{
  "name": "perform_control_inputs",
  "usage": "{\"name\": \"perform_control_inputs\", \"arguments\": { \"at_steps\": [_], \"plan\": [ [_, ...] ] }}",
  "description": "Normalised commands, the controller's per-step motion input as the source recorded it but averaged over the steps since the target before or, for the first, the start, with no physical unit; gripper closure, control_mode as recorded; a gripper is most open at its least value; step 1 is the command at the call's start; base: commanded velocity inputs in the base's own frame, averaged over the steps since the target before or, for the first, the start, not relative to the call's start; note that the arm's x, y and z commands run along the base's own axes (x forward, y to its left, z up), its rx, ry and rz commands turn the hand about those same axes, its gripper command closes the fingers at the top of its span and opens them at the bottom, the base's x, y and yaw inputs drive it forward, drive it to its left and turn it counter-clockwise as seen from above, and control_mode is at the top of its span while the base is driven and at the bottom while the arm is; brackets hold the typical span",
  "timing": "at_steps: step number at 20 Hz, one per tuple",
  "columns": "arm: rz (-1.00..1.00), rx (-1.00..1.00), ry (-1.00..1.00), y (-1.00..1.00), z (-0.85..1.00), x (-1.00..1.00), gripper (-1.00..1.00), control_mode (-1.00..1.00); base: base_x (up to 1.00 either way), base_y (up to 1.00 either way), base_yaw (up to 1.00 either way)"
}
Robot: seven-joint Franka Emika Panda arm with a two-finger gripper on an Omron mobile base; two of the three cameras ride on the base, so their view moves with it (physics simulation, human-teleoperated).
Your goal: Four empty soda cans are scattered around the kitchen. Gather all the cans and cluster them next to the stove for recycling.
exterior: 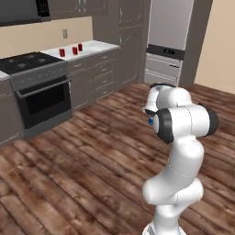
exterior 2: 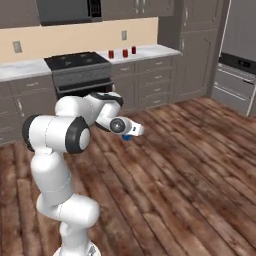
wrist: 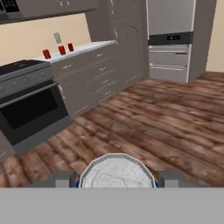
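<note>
Left base view: three red cans stand on the bench just right of the stove; my arm is raised over the wood floor. Right base view: my pincer holds something blue, well apart from the stove. Hand view: my pincer is clenched on a can with a silvery top, between both fingertips.
</note>
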Motion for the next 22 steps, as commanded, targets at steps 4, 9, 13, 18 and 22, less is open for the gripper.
{"name": "perform_control_inputs", "arguments": {
  "at_steps": [4,9,13,18,22],
  "plan": [
    [0.00,0.00,0.00,0.00,0.00,0.00,1.00,1.00,1.00,-0.02,0.19],
    [0.00,0.00,0.00,0.00,0.00,0.00,1.00,1.00,1.00,0.00,0.19],
    [0.00,0.00,0.00,0.00,0.00,0.00,1.00,1.00,0.97,0.00,0.19],
    [0.00,0.00,0.00,0.00,0.00,0.00,1.00,1.00,0.64,-0.13,0.20],
    [0.00,0.00,0.00,0.00,0.00,0.00,1.00,1.00,0.61,-0.33,0.20]
  ]
}}
